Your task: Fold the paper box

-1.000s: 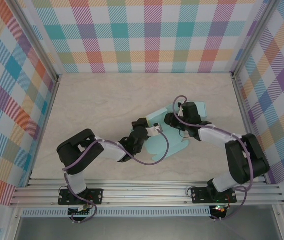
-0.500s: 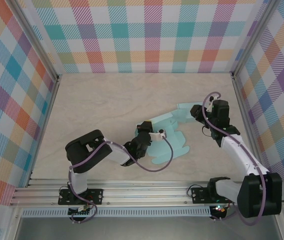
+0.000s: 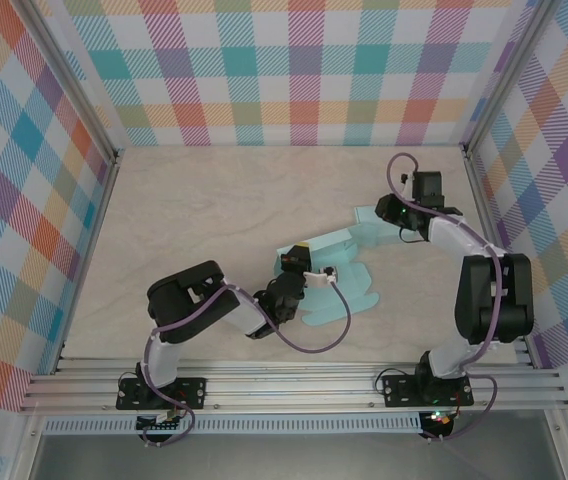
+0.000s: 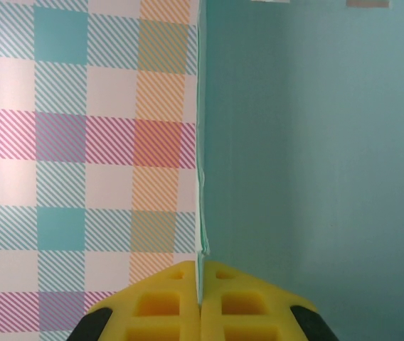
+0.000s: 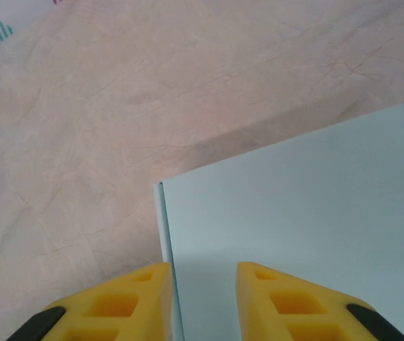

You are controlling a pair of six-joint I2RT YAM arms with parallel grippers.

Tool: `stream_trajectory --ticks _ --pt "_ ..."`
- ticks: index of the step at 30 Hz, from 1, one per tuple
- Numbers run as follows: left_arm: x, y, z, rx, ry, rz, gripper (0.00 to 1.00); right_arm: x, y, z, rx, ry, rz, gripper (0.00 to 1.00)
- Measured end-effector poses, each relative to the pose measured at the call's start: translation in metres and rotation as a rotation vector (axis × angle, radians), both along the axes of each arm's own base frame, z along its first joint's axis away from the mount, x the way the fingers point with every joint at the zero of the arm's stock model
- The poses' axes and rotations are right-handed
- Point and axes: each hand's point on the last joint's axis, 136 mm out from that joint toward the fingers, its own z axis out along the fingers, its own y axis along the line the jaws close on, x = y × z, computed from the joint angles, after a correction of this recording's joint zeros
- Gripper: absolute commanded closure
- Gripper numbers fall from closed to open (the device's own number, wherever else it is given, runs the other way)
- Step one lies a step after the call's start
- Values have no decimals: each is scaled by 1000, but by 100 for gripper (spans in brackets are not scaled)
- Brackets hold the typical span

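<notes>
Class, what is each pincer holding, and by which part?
Left pincer grips the box by a panel's edge. Right pincer is open, holding nothing.

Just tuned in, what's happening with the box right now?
The left gripper is shut on an edge of the teal paper box, holding that panel raised. The right gripper is at the far right flap, jaws apart, not clamping it. The box is not yet folded up.

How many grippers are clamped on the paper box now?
1. The left gripper pinches a panel edge of the paper box, mid-table. The right gripper has its jaws apart over the far-right flap.
</notes>
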Motion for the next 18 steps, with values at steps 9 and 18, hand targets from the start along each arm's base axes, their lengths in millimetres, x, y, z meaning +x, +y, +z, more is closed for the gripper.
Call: stream_trajectory --ticks 9,18 --pt "3 -5 -2 31 -32 0 100 -18 23 -18 75 33 135 68" --pt "4 -3 -1 34 -34 8 100 -47 31 -15 144 34 159 68"
